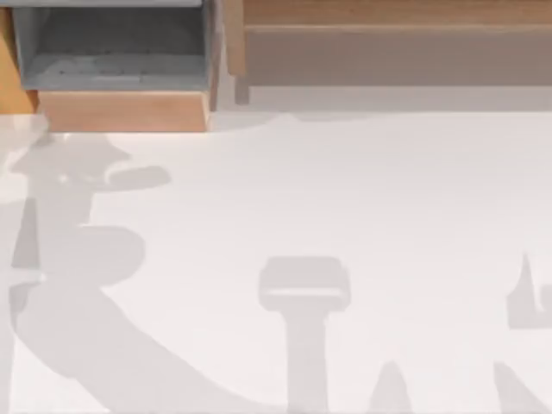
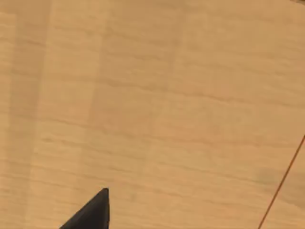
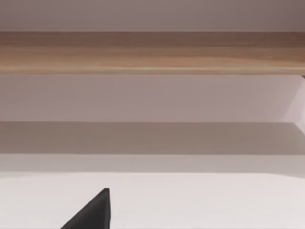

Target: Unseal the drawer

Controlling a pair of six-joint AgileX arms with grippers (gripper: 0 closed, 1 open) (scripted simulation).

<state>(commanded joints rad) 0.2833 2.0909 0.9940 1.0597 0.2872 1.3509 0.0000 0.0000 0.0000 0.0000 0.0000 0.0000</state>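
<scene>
Currently, the boxy drawer with a light tan wooden front panel and grey inner walls and floor [image 1: 121,110] sits at the far left of the white table [image 1: 362,207], already drawn out so that its grey cavity is exposed from above. Beside it, to the right, stands the long brown wooden shelf unit [image 1: 388,34].

Handling, as judged: the drawer is rigid, moderately heavy and not fragile. Its front is smooth with no handle to be seen, so take hold over the top edge of the panel.

Limits of view: the drawer's rear is cut off. The left wrist view faces plain tan wood at close range; one dark fingertip [image 2: 93,212] intrudes. For both pincers, fingers spread or closed cannot be told.
</scene>
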